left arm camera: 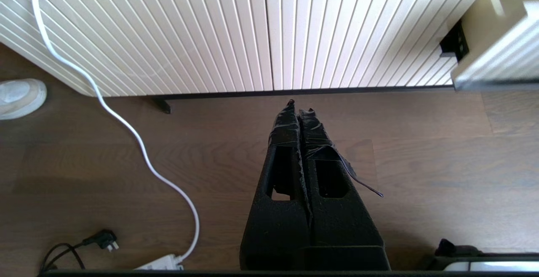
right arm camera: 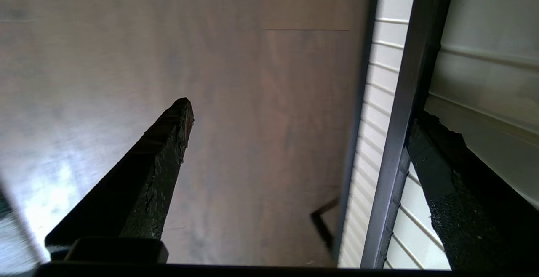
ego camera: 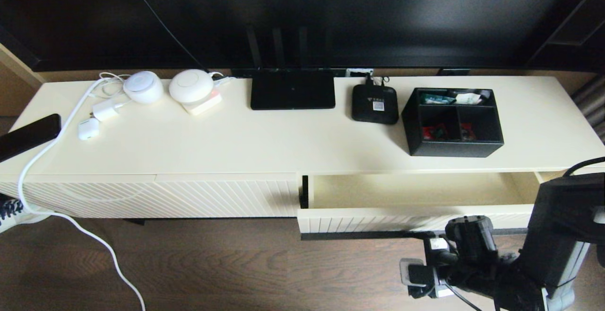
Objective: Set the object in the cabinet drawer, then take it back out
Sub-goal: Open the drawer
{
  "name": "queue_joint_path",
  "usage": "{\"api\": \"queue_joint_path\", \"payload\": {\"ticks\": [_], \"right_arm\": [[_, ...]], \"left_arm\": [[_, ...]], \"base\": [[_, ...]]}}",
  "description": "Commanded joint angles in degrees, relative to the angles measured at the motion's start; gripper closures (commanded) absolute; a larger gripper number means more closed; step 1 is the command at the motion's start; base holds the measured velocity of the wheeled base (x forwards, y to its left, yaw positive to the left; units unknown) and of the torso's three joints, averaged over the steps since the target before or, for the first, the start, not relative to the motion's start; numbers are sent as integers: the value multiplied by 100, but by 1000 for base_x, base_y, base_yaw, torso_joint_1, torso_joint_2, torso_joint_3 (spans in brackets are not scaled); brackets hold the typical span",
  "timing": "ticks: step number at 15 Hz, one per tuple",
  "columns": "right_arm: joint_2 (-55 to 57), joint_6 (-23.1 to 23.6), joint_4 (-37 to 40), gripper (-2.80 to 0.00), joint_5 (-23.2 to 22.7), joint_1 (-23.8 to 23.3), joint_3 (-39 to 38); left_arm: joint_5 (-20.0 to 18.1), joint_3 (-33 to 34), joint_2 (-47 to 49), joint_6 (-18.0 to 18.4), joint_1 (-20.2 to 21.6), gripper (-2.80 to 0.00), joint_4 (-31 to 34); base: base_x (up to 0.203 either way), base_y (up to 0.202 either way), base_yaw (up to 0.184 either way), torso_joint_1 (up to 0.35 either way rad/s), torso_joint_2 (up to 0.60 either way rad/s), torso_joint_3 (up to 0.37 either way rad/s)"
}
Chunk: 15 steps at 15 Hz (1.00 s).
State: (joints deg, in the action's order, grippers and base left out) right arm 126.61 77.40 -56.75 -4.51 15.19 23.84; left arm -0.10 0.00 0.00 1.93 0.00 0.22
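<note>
The black organizer box (ego camera: 453, 122) stands on the cabinet top at the right, with red and white packets in its compartments. Below it the cream cabinet drawer (ego camera: 416, 192) is pulled out, its plain interior bare. My right gripper (right arm camera: 301, 110) is open at the drawer's long dark handle bar (right arm camera: 400, 142); one finger (right arm camera: 446, 171) sits behind the bar against the ribbed front, the other (right arm camera: 168, 142) hangs over the floor. In the head view this gripper (ego camera: 465, 237) is under the drawer front's right part. My left gripper (left arm camera: 299, 107) is shut on nothing, low over the floor before the closed ribbed front.
On the cabinet top are a flat black router (ego camera: 292, 95), a small black set-top box (ego camera: 375, 104), white round devices (ego camera: 191, 86) and chargers (ego camera: 105, 110). A white cable (left arm camera: 139, 142) trails down to the wooden floor. The drawer's pulled-out corner (left arm camera: 492, 58) juts out.
</note>
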Motion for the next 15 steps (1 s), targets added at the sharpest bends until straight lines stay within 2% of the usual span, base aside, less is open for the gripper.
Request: {"api": "queue_joint_path", "payload": {"ticks": [1, 3, 10, 15], "right_arm": [[-227, 44, -56, -280, -9, 23, -407], [-520, 47, -83, -280, -65, 85, -763], [-1872, 47, -13, -280, -85, 187, -1305], [-3616, 8, 993, -280, -106, 181, -1276]], "left_arm": [[1, 0, 0, 1, 0, 0, -4], [1, 0, 0, 1, 0, 0, 5], [1, 0, 0, 1, 0, 0, -4], [1, 0, 0, 1, 0, 0, -4]], "base": [[0, 0, 0, 0, 0, 0], [0, 0, 0, 0, 0, 0], [0, 0, 0, 0, 0, 0], [0, 0, 0, 0, 0, 0]]}}
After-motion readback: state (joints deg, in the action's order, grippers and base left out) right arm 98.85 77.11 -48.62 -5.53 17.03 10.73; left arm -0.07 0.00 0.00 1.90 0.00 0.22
